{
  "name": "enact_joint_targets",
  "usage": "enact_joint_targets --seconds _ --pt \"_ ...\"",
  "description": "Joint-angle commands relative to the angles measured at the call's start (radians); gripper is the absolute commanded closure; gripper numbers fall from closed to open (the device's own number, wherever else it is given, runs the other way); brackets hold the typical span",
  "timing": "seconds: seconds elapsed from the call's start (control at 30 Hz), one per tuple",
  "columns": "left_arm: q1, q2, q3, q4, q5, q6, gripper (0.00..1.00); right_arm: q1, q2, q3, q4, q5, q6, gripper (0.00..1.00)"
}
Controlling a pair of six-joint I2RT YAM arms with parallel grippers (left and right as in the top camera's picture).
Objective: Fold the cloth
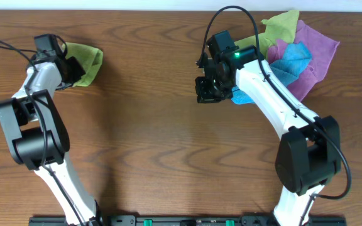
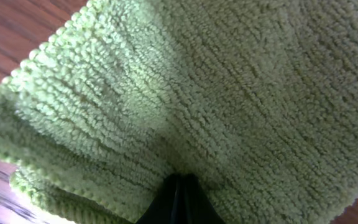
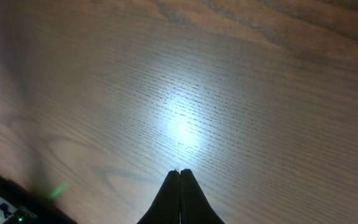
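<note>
As the overhead view shows, the left tool [image 1: 74,68] meets the green cloth [image 1: 88,59], bunched at the surface's [image 1: 143,125] far left. The right tool [image 1: 207,89] hangs over bare wood beside a heap of cloths [image 1: 300,56]. Left wrist: cloth fills the frame; fingers [image 2: 169,202] pressed together, tips at its loops. Right wrist: fingers [image 3: 169,199] pressed together above lit wood.

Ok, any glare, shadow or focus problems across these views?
Right wrist: a bright glare spot on the table just past the shut right gripper, corners dim. Left wrist: the green cloth fills the frame, shadowed down the middle crease. Overhead: even light, sharp.
</note>
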Motion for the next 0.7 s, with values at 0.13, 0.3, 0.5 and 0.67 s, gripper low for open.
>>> enact_joint_targets --seconds 0.13,0.3,0.5,0.67 --pt "0.004 0.078 -0.035 -0.087 0.023 -0.114 0.94 0.008 -0.021 0.018 -0.020 -0.003 -0.020 0.98" --pt "0.038 0.078 -0.035 -0.117 -0.014 -0.136 0.94 0.008 -0.021 0.018 -0.029 -0.003 -0.020 0.98" --pt "0.097 0.078 -0.035 -0.144 -0.018 -0.143 0.94 0.008 -0.021 0.018 -0.033 -0.003 -0.020 0.98" --pt "0.115 0.070 -0.035 -0.146 0.000 -0.134 0.94 0.008 -0.021 0.018 -0.032 -0.003 -0.020 0.98"
